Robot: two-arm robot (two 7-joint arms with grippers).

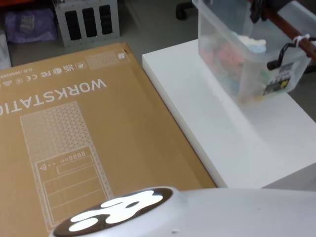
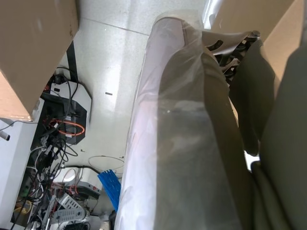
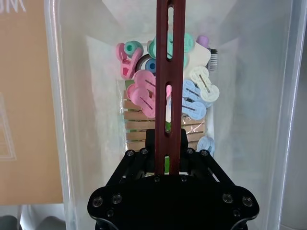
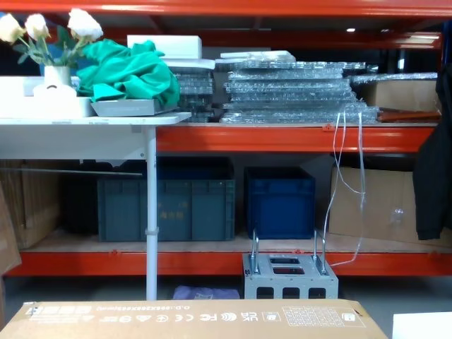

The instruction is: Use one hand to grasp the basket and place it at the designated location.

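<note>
The basket (image 1: 237, 59) is a translucent whitish tub at the far right of the white table (image 1: 232, 148). Whether its base touches the table I cannot tell. Its dark red-brown slotted handle (image 1: 291, 34) runs across the top to a black hinge (image 1: 278, 58). My right gripper (image 1: 257, 10) reaches it from above at the picture's upper edge. In the right wrist view my right gripper (image 3: 167, 148) is shut on the handle (image 3: 170, 57), over the basket's wall (image 3: 72, 96) and several pastel plastic pieces (image 3: 144, 88) inside.
A large cardboard box (image 1: 74, 138) printed WORKSTATION lies left of the table. A grey slotted metal unit (image 1: 89, 22) stands on the floor behind it. Across the room, shelving holds a blue crate (image 4: 279, 201) and a grey crate (image 4: 166, 208).
</note>
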